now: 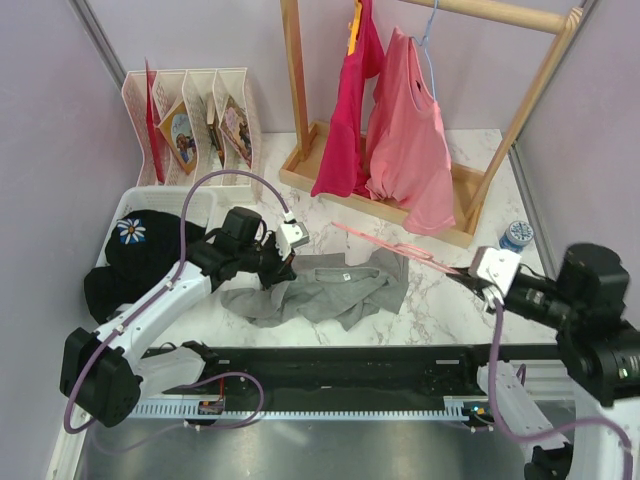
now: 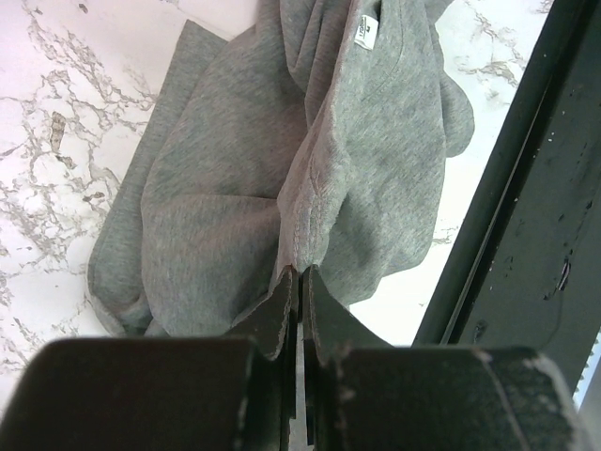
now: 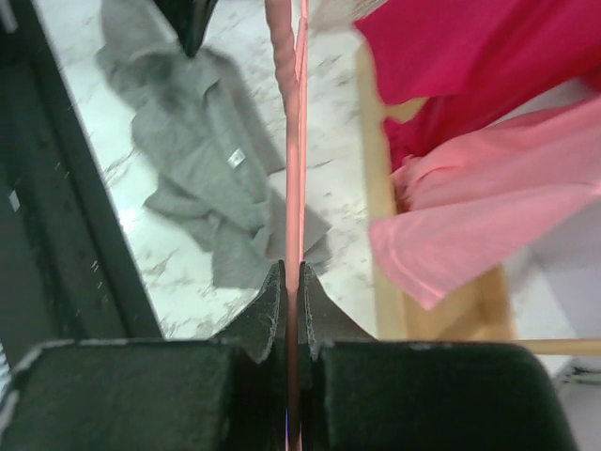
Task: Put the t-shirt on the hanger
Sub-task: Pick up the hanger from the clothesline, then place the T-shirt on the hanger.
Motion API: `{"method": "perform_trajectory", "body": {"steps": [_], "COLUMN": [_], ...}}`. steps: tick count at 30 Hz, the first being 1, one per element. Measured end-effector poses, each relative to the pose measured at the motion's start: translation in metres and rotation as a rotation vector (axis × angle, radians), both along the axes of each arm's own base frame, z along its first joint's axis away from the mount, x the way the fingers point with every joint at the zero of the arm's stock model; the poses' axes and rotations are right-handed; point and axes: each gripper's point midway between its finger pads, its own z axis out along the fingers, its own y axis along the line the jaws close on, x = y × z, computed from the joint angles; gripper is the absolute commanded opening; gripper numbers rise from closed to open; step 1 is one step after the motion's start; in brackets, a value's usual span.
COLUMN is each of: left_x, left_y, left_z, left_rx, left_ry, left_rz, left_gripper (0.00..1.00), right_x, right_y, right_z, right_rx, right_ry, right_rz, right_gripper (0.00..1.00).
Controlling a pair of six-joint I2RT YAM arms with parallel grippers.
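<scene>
the left gripper [image 2: 299, 287] is clenched on a fold of the t-shirt [image 1: 340, 285], which lies crumpled at centre. the right gripper [image 3: 292, 280] grips the hanger [image 1: 385, 243], which points toward ten o'clock. both are secured, so next i'd judge the hanger tip must enter the neck opening.

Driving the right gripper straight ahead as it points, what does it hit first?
Probably not the t-shirt, whose near edge lies just beyond the right gripper and under the hanger it clamps. It would pass well above the cloth.
</scene>
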Motion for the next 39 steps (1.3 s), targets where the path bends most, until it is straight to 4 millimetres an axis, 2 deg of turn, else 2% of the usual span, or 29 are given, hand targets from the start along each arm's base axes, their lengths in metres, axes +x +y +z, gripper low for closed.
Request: {"method": "perform_trajectory", "body": {"steps": [2,5,8,16,25,39], "left_x": [0.0,0.001,0.001,0.0,-0.005,-0.006], "left_y": [0.0,0.001,0.002,0.003,0.007,0.008], "left_z": [0.0,-0.001,-0.001,-0.001,-0.002,-0.001], "left_rx": [0.002,0.006,0.009,0.013,0.032,0.035], "left_ry": [-0.002,-0.003,-0.004,0.0,-0.006,-0.005], "left_rz": [0.002,0.005,0.007,0.007,-0.012,-0.014], "left_gripper": [0.02,0.02,0.02,0.02,0.02,0.02], "right_x": [0.009,0.025,0.033,0.017,0.025,0.052], "right_y": [0.006,0.014,0.022,0.024,0.022,0.025], "right_z": [-0.02,-0.06,-0.086,-0.13,-0.141,-0.136], "right_rx": [-0.04,-0.111,-0.161,-0.225,-0.26,-0.286], "right_ry": [0.075,0.22,0.313,0.394,0.432,0.364], "right_rz": [0.061,0.156,0.231,0.326,0.326,0.316], "right_gripper": [0.0,0.0,0.0,0.0,0.0,0.0]}}
